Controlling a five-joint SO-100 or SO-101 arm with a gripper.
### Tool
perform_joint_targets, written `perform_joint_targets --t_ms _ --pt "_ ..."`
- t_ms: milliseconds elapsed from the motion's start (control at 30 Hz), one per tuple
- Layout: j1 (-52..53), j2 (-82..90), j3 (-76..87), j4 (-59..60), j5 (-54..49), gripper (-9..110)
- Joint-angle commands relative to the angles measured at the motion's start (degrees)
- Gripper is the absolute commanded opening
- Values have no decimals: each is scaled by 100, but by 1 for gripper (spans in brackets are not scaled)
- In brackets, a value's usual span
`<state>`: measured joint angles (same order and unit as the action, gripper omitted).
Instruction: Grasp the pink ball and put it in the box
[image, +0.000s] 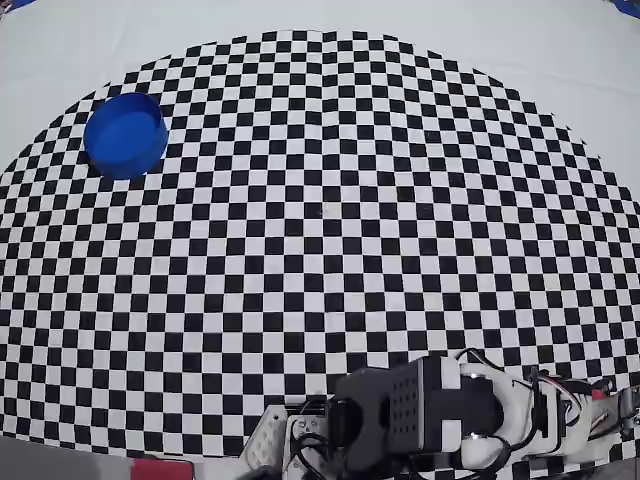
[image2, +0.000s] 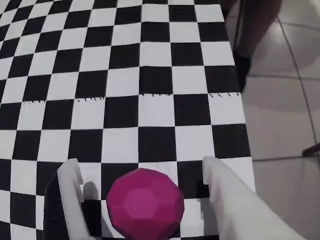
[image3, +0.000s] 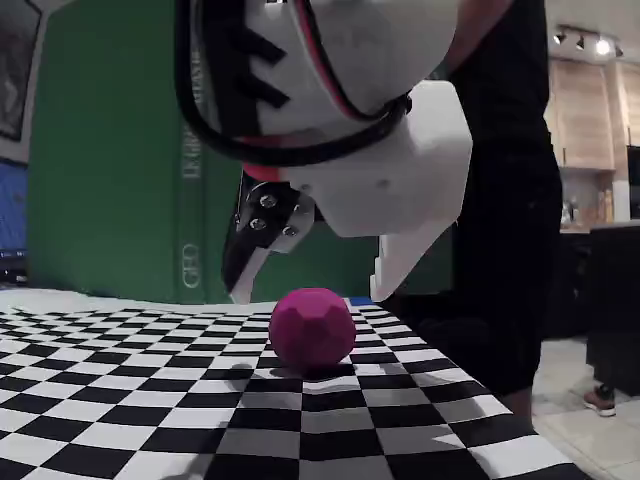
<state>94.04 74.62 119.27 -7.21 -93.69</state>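
I found the small faceted magenta-pink ball (image2: 145, 205) resting on the black-and-white checkered mat (image2: 125, 75), directly below and between the fingers of the white two-finger gripper (image3: 313, 290). Jaws stood wide, fingertips above the ball, touching nothing, holding nothing. The round low-walled bright-blue box (image: 125, 134) sat well apart, far-left in the overhead view.

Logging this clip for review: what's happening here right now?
The arm's gripper hangs open over the pink ball, one finger on each side, not yet closed on it. The ball sits on the checkered mat near its edge. The blue round box stands far off at the mat's upper left in the overhead view, with nothing visible inside.
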Motion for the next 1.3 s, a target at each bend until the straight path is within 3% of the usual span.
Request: perform_joint_targets --t_ms 0,1267 --pt "-18 18 -185 -88 18 28" --pt "-35 -308 -88 -105 35 28"
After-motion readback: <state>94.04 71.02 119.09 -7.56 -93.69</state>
